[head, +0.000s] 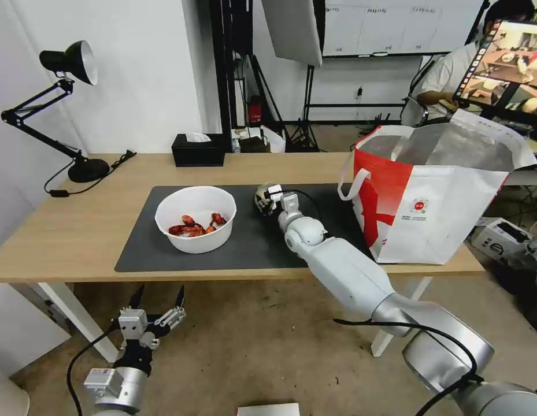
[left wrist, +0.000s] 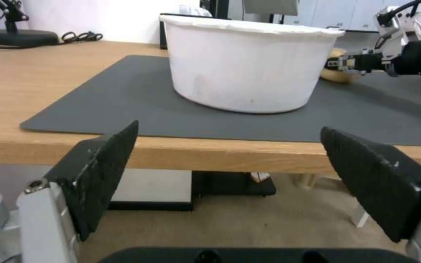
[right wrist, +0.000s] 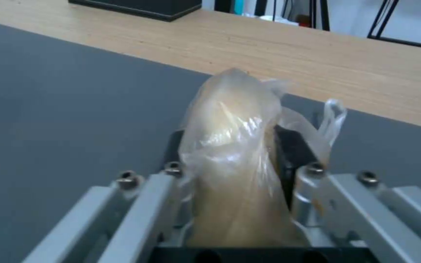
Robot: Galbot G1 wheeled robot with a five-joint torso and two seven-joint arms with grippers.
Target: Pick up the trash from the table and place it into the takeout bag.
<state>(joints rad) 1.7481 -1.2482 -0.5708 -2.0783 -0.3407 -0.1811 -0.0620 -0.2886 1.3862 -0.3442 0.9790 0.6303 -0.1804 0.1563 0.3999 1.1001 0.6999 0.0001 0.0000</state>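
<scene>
The trash I see is a white bowl point(head: 196, 228) point(left wrist: 249, 65) holding red crayfish shells, and a beige plastic-wrapped ball point(head: 261, 202) point(left wrist: 338, 74) point(right wrist: 230, 109). Both are on the dark mat point(head: 251, 242) of the table point(head: 77, 231). My right gripper point(head: 274, 196) point(right wrist: 235, 146) is shut on the ball, squeezing it at mat level just right of the bowl. The takeout bag point(head: 436, 202) stands open at the table's right end. My left gripper point(head: 159, 294) point(left wrist: 227, 146) hangs open below the table's front edge, facing the bowl.
A black tissue box point(head: 197, 150) and a black desk lamp point(head: 66, 110) stand along the back of the table. The bag's white loop handle point(head: 352, 182) hangs toward my right arm. White table legs point(head: 77, 315) stand beside my left gripper.
</scene>
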